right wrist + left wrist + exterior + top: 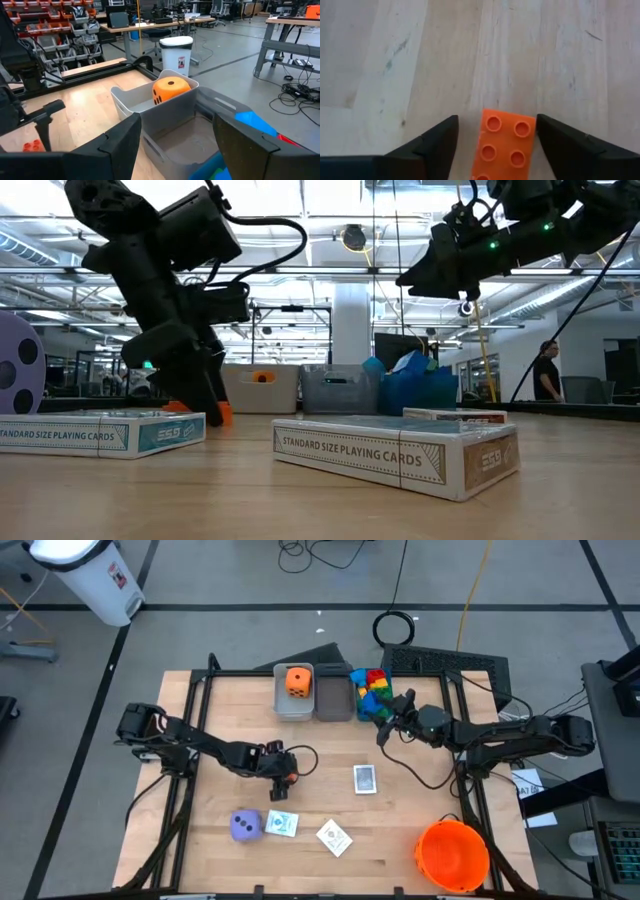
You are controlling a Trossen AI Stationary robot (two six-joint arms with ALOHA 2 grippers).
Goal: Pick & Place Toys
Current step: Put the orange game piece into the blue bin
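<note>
An orange studded block (505,145) lies flat on the wooden table, between the fingers of my left gripper (497,117), which is open and low over the table's middle (287,772). My right gripper (175,135) is open and empty, held in the air near the bins (385,730). An orange die (297,681) sits in the left grey bin (280,705). Coloured blocks (372,690) fill the blue bin. A purple die (246,826) and three card packs (283,824) (335,837) (366,779) rest on the table. My left gripper comes from above and its fingers stand on either side of the orange block, along its long sides. One finger (555,140) is right beside the block's edge (534,125), and I cannot tell whether it touches. The block lies flat on the table.
The middle grey bin (333,700) holds nothing I can see. A big orange bucket (452,855) stands at the near right corner. Black frame rails (190,720) run along the table's sides. Bare wood lies between the bins and the cards.
</note>
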